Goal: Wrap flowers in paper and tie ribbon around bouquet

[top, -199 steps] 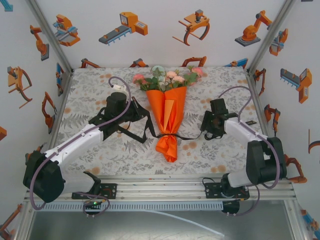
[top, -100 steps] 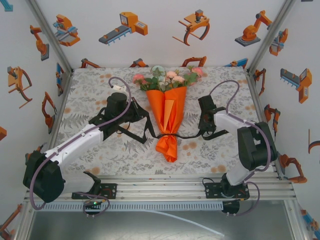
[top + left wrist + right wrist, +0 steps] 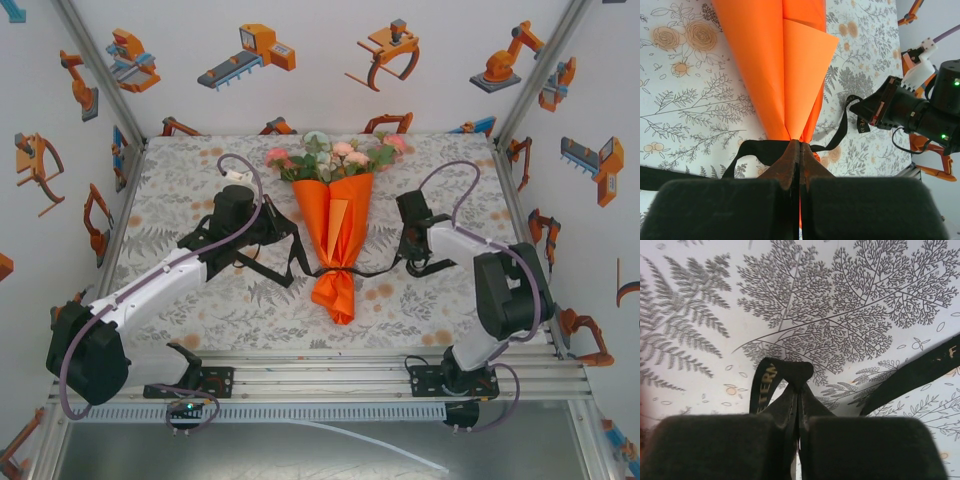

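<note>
bouquet [image 3: 338,225] wrapped; left pincer [image 3: 799,149] and right pincer [image 3: 798,391] each clamp the ribbon [image 3: 910,376] crossing its neck; knot apparently not yet tied

One bouquet [image 3: 338,225], one ribbon [image 3: 765,148], one tablecloth [image 3: 180,190], and two grippers: left gripper [image 3: 799,146], right gripper [image 3: 798,390].

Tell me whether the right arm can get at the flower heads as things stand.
Probably not freely. The right gripper is shut on the ribbon, which runs to the narrow waist of the bouquet, so reaching up to the flower heads would likely drag it. Nothing else stands between them.
</note>
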Available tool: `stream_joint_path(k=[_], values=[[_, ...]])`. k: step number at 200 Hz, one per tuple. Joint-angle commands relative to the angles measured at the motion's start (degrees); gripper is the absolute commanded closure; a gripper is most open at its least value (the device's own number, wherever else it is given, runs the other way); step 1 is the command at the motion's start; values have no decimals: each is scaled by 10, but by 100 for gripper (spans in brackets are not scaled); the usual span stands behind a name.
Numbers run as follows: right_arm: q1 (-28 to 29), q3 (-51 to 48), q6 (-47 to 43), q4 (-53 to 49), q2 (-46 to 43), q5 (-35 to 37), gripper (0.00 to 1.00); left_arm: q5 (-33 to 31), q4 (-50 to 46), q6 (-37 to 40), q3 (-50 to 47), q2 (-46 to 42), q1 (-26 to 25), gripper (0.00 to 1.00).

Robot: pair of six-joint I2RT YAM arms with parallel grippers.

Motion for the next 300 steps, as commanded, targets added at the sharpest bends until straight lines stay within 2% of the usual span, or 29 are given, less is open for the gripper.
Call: stream_joint_path(k=[1, 31, 67, 109, 142, 146, 153, 154, 161, 172, 192, 239, 264, 281, 300], values=[[4, -3, -61, 46, -67, -32, 100, 10, 2, 24, 6, -10, -4, 100], [19, -5, -106, 104, -127, -174, 100, 16, 21, 43, -8, -12, -6, 100], [82, 40, -155, 104, -127, -282, 100, 31, 43, 58, -20, -11, -14, 100], [159, 119, -155, 124, -59, -344, 100, 40, 84, 69, -38, -13, -26, 100], [197, 183, -75, 183, 41, -349, 100, 38, 83, 63, -38, -14, -31, 100], [200, 193, -68, 184, 51, -361, 96, 37, 82, 63, -38, -15, -31, 100], [203, 208, -57, 184, 66, -379, 83, 36, 82, 62, -39, -17, -32, 100], [204, 211, -54, 184, 68, -382, 78, 36, 82, 62, -39, -17, -32, 100], [205, 217, -49, 182, 71, -390, 68, 33, 80, 62, -40, -20, -33, 100], [204, 215, -56, 173, 64, -371, 59, 29, 76, 64, -41, -25, -33, 100], [199, 191, -82, 160, 28, -322, 56, 23, 71, 69, -41, -28, -34, 100], [165, 154, -89, 145, -25, -324, 54, 28, 73, 68, -31, -13, -34, 100], [154, 120, -174, 114, -56, -331, 52, 23, 65, 73, -29, -14, -35, 100], [154, 130, -219, 62, -55, -380, 52, 3, 43, 83, -24, -13, -34, 100], [160, 126, -178, 83, -50, -445, 50, -2, 39, 79, -17, -9, -35, 100]])
